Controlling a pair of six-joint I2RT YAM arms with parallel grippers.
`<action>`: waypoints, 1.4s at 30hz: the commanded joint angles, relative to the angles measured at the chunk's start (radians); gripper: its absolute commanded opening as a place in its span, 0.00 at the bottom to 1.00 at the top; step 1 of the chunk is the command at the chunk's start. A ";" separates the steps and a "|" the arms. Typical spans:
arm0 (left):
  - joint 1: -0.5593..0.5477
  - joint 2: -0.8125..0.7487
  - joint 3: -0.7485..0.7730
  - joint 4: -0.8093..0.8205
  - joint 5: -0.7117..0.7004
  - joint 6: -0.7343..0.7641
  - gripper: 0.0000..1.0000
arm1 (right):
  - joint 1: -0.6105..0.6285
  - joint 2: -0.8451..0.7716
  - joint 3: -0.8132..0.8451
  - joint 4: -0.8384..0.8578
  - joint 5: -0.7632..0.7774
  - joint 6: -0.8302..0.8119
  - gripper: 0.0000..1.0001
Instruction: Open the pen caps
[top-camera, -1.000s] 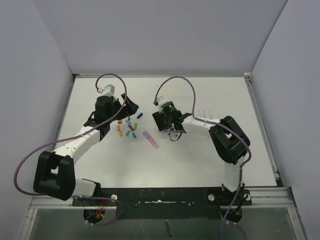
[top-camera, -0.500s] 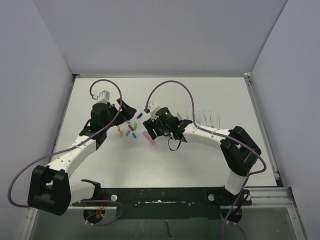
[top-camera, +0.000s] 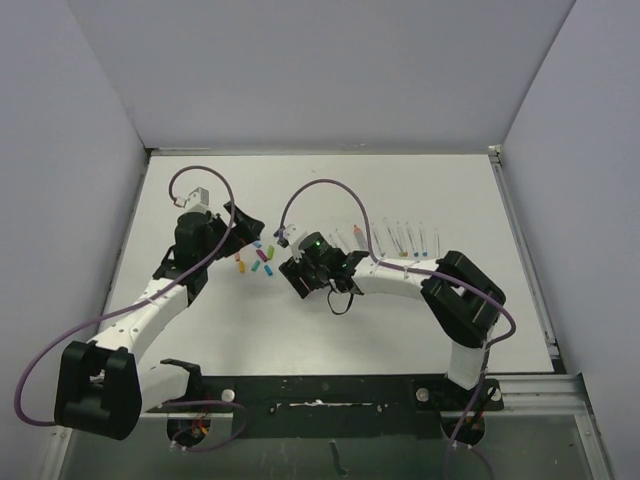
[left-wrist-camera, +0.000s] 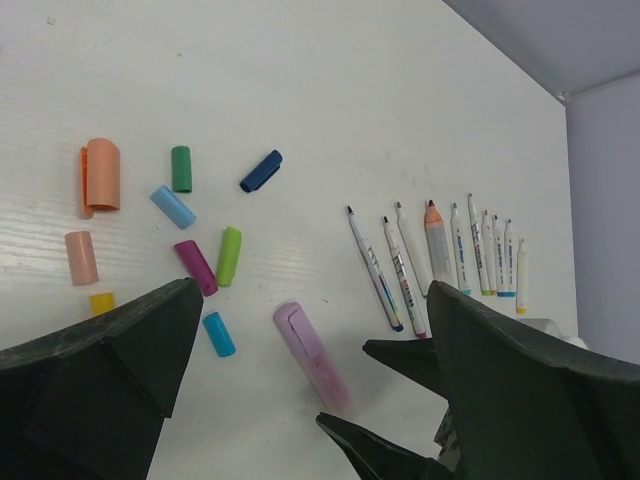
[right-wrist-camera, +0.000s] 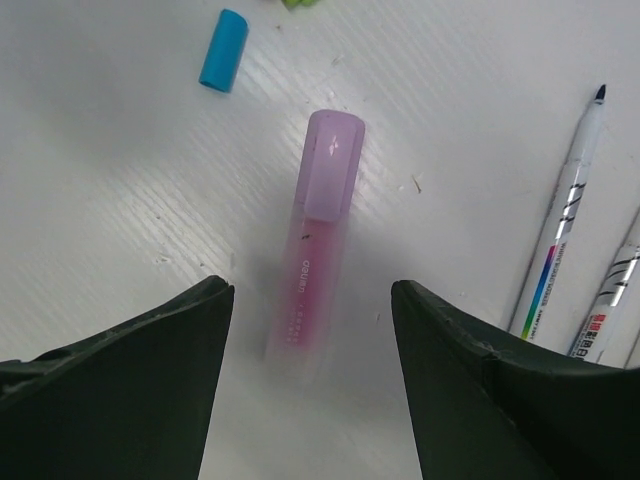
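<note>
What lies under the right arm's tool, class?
A pink highlighter lies flat on the white table, lilac cap on, between the right tool's open jaws, untouched. Its near end is too blurred to make out.

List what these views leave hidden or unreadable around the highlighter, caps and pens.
- Pink highlighter: near end blurred in the right wrist view; hidden under the right arm in the top view.
- Yellow cap: partly behind a jaw of the left gripper, left wrist view.
- Green cap: cut off by the right wrist view's top edge.
- Pens: tip colours too small in the top view.
</note>
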 joint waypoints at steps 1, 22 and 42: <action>0.020 -0.046 0.005 0.034 0.004 -0.008 0.98 | 0.011 0.032 0.015 0.034 0.026 0.012 0.65; 0.045 -0.062 -0.006 0.038 0.023 -0.013 0.98 | 0.010 0.137 0.018 0.019 -0.026 0.057 0.32; -0.029 0.170 -0.100 0.443 0.202 -0.229 0.95 | -0.018 -0.207 -0.095 0.205 -0.003 0.057 0.00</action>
